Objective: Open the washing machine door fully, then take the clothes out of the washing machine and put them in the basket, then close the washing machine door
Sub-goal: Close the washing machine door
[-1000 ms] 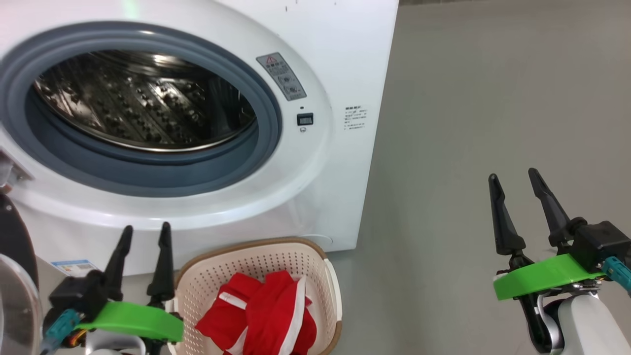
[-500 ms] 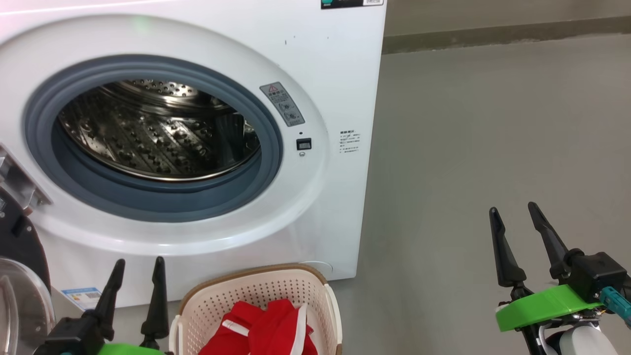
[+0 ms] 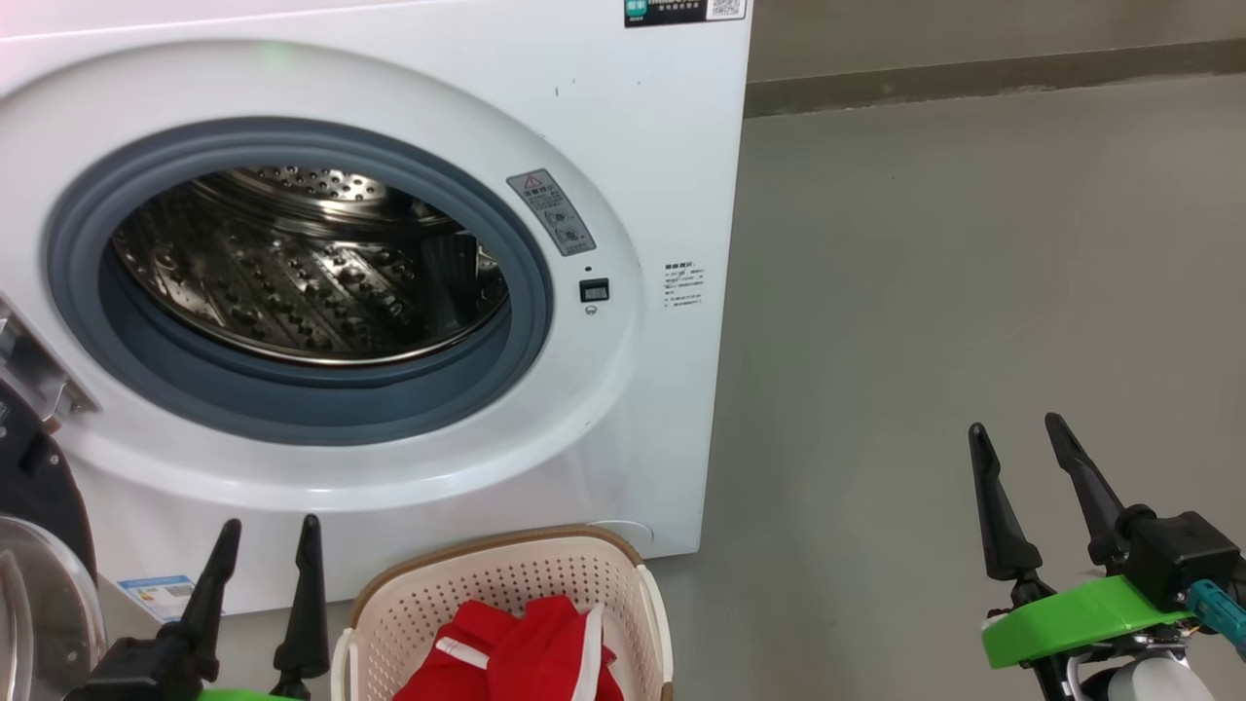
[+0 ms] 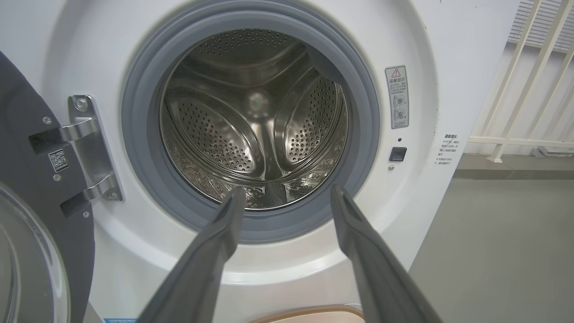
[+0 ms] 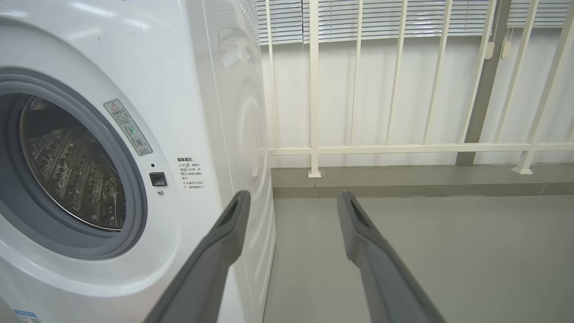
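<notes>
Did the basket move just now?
No. Against the washing machine, the basket sits where it did; only the camera tilted up.

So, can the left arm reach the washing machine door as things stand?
Probably yes: the washing machine door stands open just beside the left gripper, which is open and empty, with nothing between them.

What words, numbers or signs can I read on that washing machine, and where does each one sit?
Grey sticker on the washing machine front: a red warning triangle; its print is too small to read.
Black print block beside it: too small.
Dark label at the top edge: a QR code, words blurred.
Inside of the washing machine door: a QR sticker, nothing legible.
Blue label, lower left: blurred.
</notes>
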